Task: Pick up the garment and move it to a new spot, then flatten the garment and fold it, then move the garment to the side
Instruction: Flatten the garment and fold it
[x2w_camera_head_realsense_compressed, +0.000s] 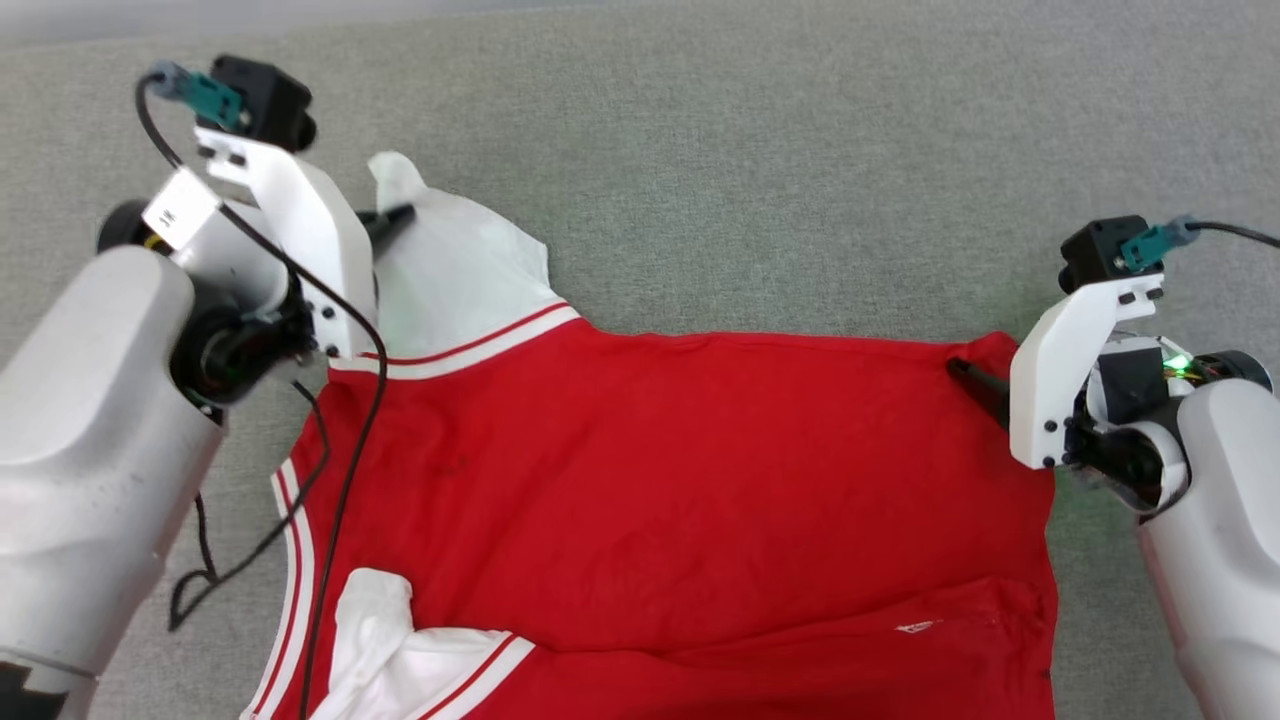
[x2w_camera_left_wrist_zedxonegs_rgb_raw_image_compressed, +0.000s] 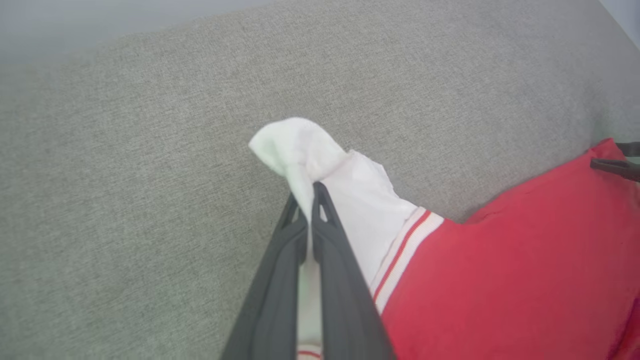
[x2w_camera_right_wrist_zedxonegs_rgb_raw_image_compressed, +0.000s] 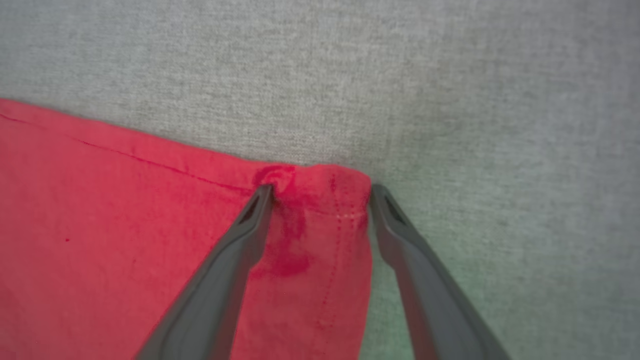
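**foldfan:** ok so where's the garment sitting relative to your grippers?

**me:** The garment (x2w_camera_head_realsense_compressed: 650, 470) is spread out on the grey fabric surface (x2w_camera_head_realsense_compressed: 760, 160) in front of me, red body mostly flat. It runs sideways between my two arms. One white sleeve (x2w_camera_head_realsense_compressed: 455, 265) is at the far left corner. The other sleeve (x2w_camera_head_realsense_compressed: 400, 650) is folded in near the bottom left of my head view.

**foldfan:** and the left one has actually got something?

**me:** Yep. My left gripper (x2w_camera_left_wrist_zedxonegs_rgb_raw_image_compressed: 307, 192) is clamped tight on that far white sleeve, with no gap between the fingers. The cloth bunches up and pokes out a little past the tips. The red-and-white striped trim (x2w_camera_left_wrist_zedxonegs_rgb_raw_image_compressed: 405, 245) sits just to the side of my fingers, where the sleeve meets the red. The sleeve end is lifted a little off the surface.

**foldfan:** right side?

**me:** My right gripper (x2w_camera_right_wrist_zedxonegs_rgb_raw_image_compressed: 320, 192) is spread wide and gripping nothing. It's at the far right corner of the red hem (x2w_camera_right_wrist_zedxonegs_rgb_raw_image_compressed: 330, 185), straddling it. One fingertip presses onto the cloth with a small wrinkle at its tip. The other tip sits right at the garment's side edge, on the grey. So the corner is between my fingers, but they aren't pinched on it.
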